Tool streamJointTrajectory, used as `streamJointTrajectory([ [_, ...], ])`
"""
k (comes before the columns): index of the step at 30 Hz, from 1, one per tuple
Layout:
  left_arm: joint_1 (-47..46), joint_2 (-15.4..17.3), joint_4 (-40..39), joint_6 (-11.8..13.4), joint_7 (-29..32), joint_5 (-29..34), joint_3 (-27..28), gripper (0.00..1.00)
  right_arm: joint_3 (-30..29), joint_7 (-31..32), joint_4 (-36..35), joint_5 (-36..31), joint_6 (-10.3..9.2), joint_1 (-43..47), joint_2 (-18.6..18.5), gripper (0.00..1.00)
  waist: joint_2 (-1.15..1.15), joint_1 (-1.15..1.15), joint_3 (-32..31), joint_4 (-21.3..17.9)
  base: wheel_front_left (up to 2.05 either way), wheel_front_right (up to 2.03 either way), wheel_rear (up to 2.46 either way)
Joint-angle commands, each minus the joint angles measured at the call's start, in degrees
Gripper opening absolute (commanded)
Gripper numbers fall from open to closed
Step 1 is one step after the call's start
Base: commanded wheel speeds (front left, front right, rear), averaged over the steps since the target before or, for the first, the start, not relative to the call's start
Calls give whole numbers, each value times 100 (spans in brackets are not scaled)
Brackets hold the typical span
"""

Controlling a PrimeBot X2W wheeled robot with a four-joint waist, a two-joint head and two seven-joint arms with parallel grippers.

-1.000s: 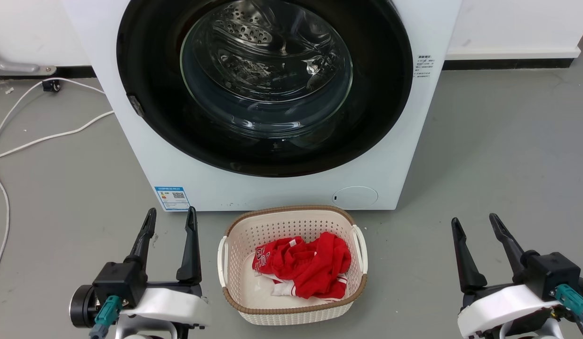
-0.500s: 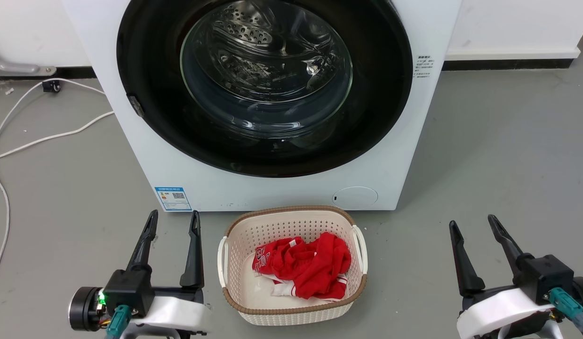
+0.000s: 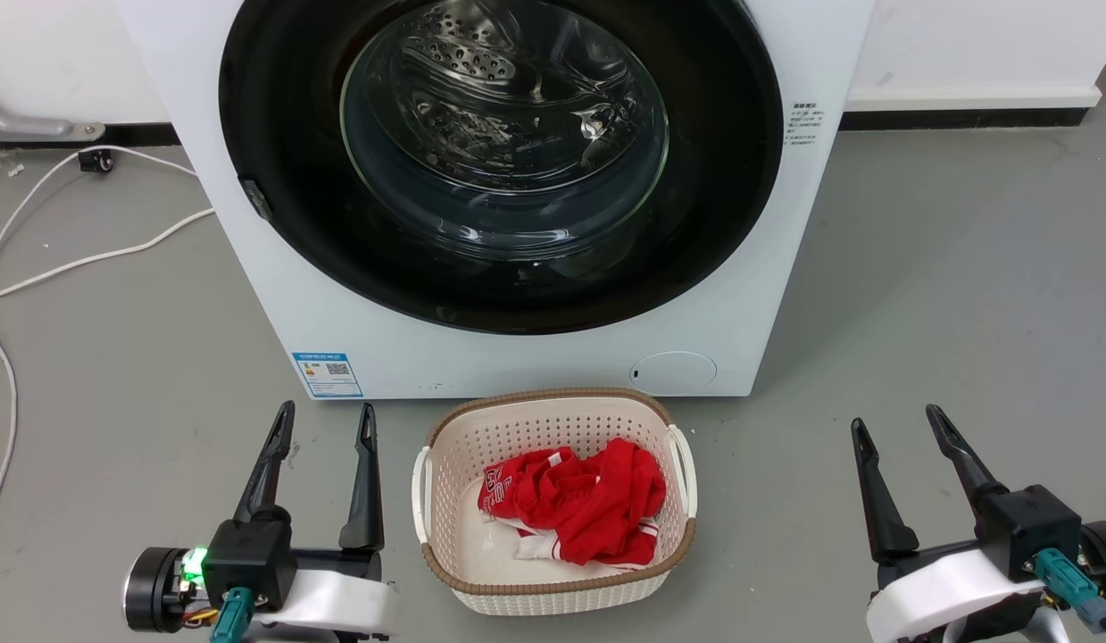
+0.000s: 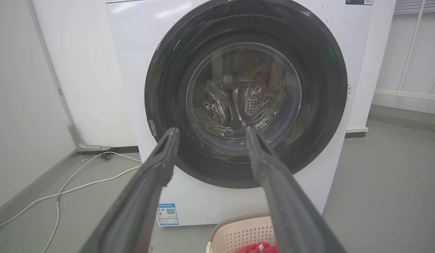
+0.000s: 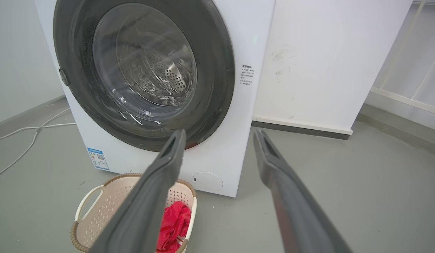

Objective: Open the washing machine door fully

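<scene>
Ahead of left tool [image 3: 328, 408]: washing machine door [image 3: 285, 223], shut flush against washing machine [image 3: 517, 364].
Left tool: fingers apart, empty, readied for reaching.
Right tool [image 3: 896, 417]: fingers apart, empty, idle.

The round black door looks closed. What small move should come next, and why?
Probably lift the left pincer toward the small grey tab on the left rim of the large round glossy black washing machine door. The door lies flush against the big white washing machine, both pincers are open and apart from it, and the right pincer sits farther from that tab.
</scene>
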Motion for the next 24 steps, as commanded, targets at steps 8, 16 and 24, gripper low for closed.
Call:
streamJointTrajectory([
  [8, 41, -60, 21, -49, -42, -14, 71, 100, -1, 24, -25, 77, -2, 56, 24, 100, 0, 0, 7, 9, 0, 0, 0],
  [16, 36, -88, 34, -89, -41, -23, 129, 100, 11, 92, 33, 173, -2, 58, 24, 0, 0, 0, 22, 12, 0, 0, 0],
  [24, 11, -113, 27, -102, -36, 18, 175, 100, -19, 56, 57, 514, -3, -13, 24, 0, 0, 0, 51, 5, 0, 0, 0],
])
